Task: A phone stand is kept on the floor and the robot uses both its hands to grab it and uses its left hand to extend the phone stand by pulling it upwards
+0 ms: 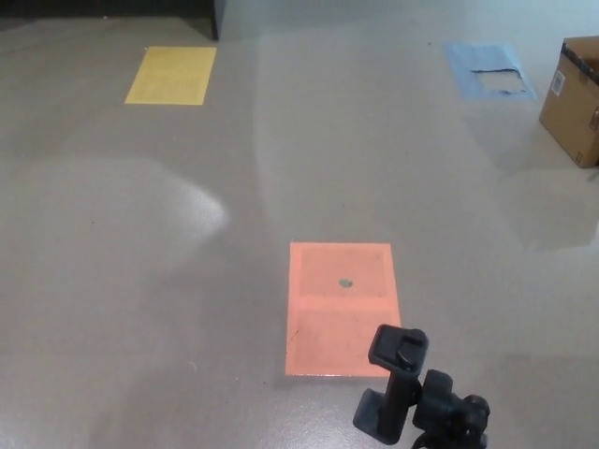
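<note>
Presently: 1 phone stand [401, 379], upright on floor [140, 281] beside orange mat [342, 309], bottom edge of view. 0 hands in view; grip unknown. Extension cannot be judged.

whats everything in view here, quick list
phone stand: 1, black, bottom edge right of centre, upright on the floor, its foot cut off by the frame
orange mat: 1, orange, flat on the floor at centre, just behind the stand, a small dark spot on it
yellow mat: 1, yellow, flat on the floor, far left
blue mat: 1, blue, far right, with a pale torn or worn patch in it
cardboard box: 1, brown, right edge, partly cut off
floor: grey, glossy, with a bright glare patch at left
robot's hands: none in view
</note>
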